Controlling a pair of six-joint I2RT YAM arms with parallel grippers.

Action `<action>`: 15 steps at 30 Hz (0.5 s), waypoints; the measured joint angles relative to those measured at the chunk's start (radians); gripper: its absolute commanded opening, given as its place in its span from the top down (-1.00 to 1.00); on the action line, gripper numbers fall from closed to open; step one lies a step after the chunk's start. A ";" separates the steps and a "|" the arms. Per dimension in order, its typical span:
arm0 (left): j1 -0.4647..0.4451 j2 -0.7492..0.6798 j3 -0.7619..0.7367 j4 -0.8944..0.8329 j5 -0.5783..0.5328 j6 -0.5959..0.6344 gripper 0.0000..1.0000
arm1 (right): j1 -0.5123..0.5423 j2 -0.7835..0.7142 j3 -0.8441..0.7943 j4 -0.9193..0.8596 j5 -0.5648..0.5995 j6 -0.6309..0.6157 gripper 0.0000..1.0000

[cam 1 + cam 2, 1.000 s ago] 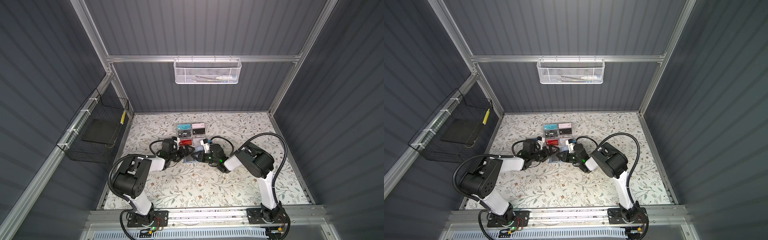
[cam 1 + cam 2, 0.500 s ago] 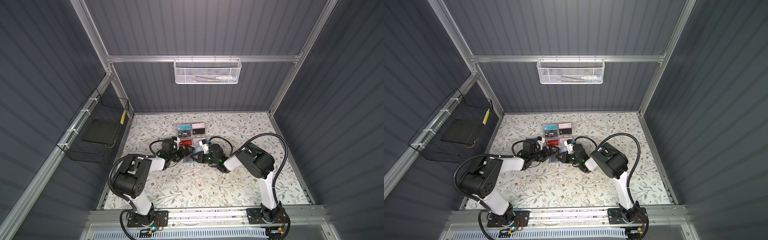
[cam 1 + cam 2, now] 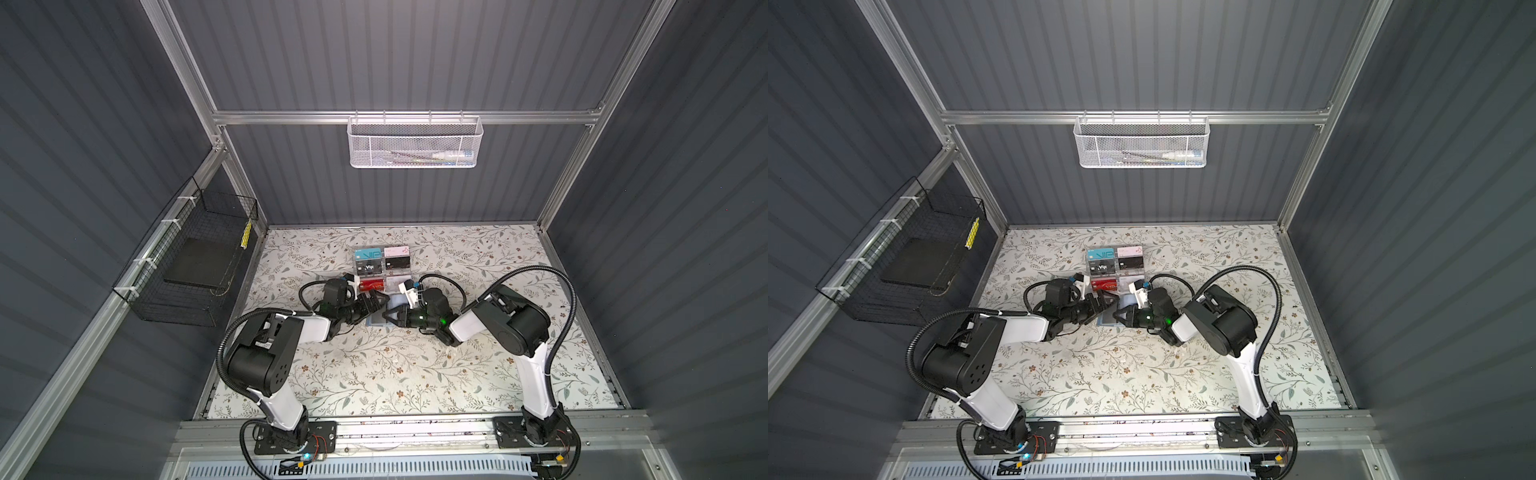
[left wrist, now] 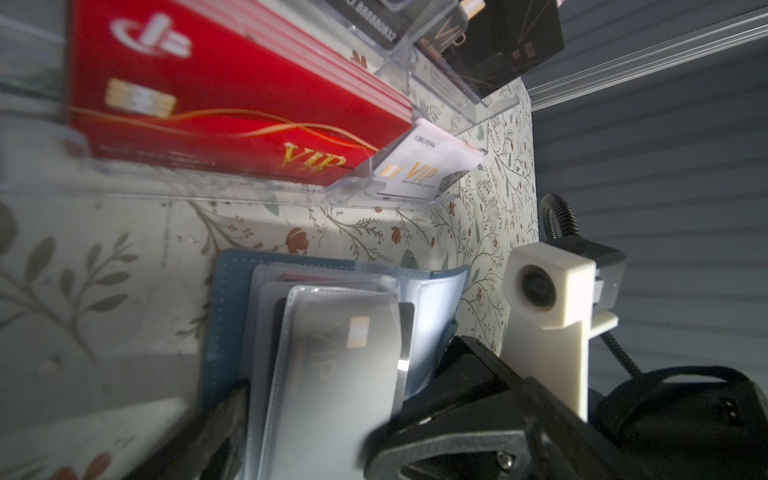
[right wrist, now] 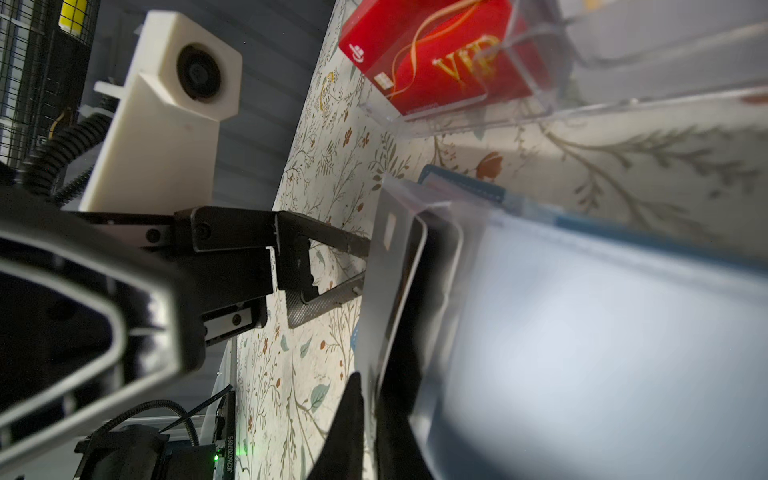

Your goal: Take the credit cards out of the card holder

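Little change from a second ago: both arms sit in the same pose, heads together over the slate-blue, leather-like folding card holder [image 4: 226,316], and in both top views it has not shifted.

The card holder lies open on the floral-print table cover [image 4: 104,257], mid-table, just in front of the clear acrylic stepped rack [image 4: 249,192] and between the two grippers. Matte grain, stitched border. Frosted, floppy plastic sleeves [image 4: 266,316] fan up from it, overlapping like pages.

The thin, glossy black VIP card [image 4: 407,332] has rounded corners and a pale chip. It sits mostly inside the top sleeve, with one edge poking out.

On the right gripper [image 3: 390,318] the jaws are drawn nearly together, pinching that exposed edge. Whether sleeve film is caught too, cannot tell.

On the left gripper [image 5: 362,266] the jaws are spread wide, grasping nothing. One finger [image 4: 220,419] lies along the holder's outer border.

The rack is rigid and transparent. It holds a stack of red VIP cards [image 4: 228,104] with a gold swirl, and a white card [image 4: 424,166] beside them.
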 measured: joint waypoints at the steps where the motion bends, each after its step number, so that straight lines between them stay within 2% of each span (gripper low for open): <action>1: 0.000 0.000 -0.001 0.003 0.000 0.000 -1.00 | -0.003 0.000 -0.003 0.004 -0.007 0.003 0.77; 15: -0.001 0.005 -0.009 0.024 0.008 0.000 -1.00 | -0.027 0.000 -0.018 0.024 -0.068 0.015 0.76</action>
